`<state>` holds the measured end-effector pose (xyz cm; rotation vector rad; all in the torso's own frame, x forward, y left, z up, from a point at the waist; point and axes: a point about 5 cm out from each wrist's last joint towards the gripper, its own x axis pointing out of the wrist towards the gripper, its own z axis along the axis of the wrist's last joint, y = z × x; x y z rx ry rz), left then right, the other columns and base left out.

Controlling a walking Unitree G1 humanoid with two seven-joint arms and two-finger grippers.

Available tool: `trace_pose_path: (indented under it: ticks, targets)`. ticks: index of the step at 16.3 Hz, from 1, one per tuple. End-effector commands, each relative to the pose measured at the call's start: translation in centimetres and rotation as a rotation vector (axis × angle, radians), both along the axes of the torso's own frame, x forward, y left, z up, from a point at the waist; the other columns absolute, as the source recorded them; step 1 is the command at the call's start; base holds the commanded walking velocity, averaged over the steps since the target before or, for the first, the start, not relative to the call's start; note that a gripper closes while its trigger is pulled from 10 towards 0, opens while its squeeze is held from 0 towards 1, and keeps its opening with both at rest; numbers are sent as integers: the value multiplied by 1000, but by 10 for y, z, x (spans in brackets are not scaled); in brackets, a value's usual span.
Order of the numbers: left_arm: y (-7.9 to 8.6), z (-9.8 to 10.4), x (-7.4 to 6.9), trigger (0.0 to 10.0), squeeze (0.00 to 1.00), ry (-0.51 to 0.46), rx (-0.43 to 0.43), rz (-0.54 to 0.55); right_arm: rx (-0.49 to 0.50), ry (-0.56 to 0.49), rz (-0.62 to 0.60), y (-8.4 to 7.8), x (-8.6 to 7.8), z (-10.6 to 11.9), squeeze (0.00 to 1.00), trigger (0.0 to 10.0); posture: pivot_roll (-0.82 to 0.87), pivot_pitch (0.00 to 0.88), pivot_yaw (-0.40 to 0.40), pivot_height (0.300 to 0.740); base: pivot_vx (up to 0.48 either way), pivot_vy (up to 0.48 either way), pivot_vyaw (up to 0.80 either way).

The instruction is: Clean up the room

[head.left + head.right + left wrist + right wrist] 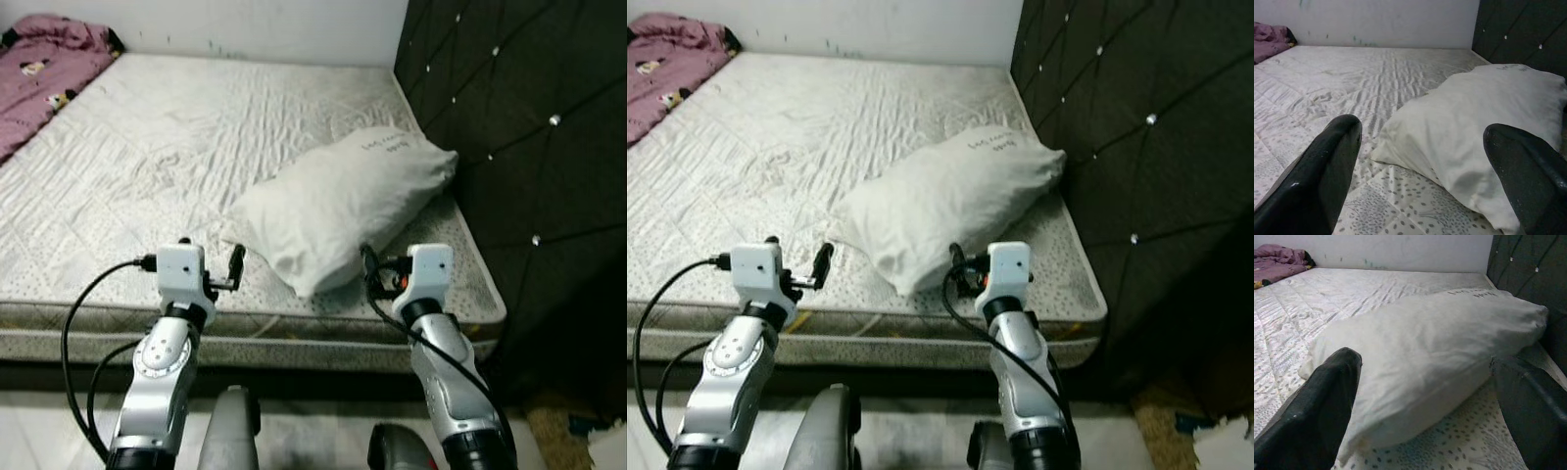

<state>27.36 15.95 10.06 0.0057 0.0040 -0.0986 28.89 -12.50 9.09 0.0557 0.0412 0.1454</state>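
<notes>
pillow on mattress, just ahead of both grippers, left gripper and right gripper spread wide

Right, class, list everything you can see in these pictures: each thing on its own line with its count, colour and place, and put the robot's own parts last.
Soft white pillow: one, white, lying on the mattress near the headboard, in front of both grippers.
Quilted mattress: one, pale grey-white with small dark specks, spanning the scene.
Padded tufted headboard: one, black with shiny studs, on the robot's right of the mattress.
Crumpled pink blanket: one, pink, at the far left corner of the mattress.
Plain wall: one, white, behind the bed.
Left gripper: one, black fingers open, over the near edge of the mattress, left of the pillow.
Right gripper: one, black fingers open, by the pillow's near end.
</notes>
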Motion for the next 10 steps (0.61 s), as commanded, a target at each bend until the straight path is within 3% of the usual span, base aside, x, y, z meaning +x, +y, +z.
trace_pose_path:
  ticks: [1,4,10]
  targets:
    - [0,4,1,10000,0,-13,-3,-5,3,-13,1,-1,2,4,0,10000,38,30,-4,633,349,0,0]
    - [0,4,1,10000,0,-12,-4,-8,-10,-25,20,1,2,6,0,10000,37,32,-5,633,392,0,0]
    - [-1,4,2,10000,0,-7,-2,-8,-9,-28,25,1,3,6,0,10000,36,32,-6,633,376,0,691]
